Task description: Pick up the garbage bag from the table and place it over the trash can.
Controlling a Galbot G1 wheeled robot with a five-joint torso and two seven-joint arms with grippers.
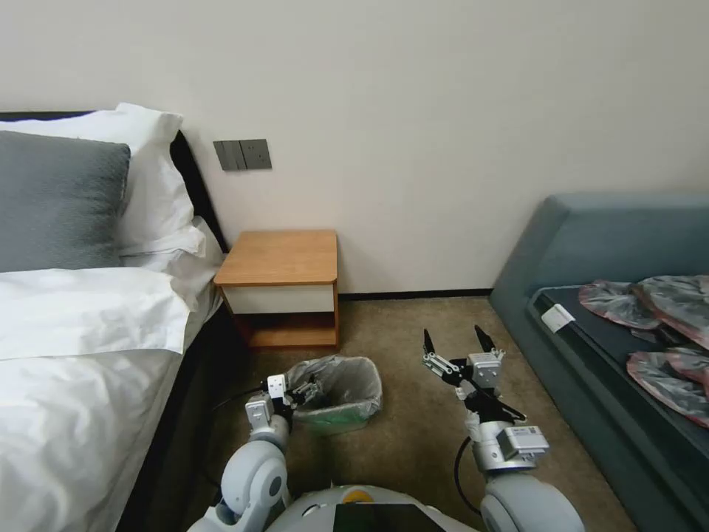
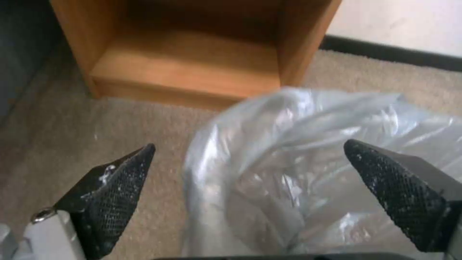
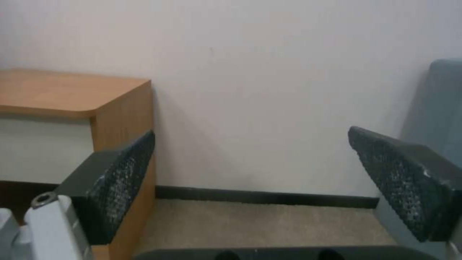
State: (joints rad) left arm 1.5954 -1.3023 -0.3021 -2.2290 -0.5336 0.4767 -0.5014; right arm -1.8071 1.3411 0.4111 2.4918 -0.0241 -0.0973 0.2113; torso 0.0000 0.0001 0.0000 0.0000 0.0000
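Bag [image 1: 341, 384] draped over the bin [image 1: 336, 423] on the carpet, in front of the nightstand [image 1: 281, 258].
The left claw [image 2: 248, 159] is held spread wide at the bag's rim; the right claw [image 1: 455, 341] is raised apart, likewise spread, gripping nothing.

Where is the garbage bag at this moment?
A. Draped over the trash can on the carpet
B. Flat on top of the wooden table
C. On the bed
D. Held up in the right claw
A: the garbage bag lines the trash can on the carpet, below the bare-topped table, with the left claw open at its rim.
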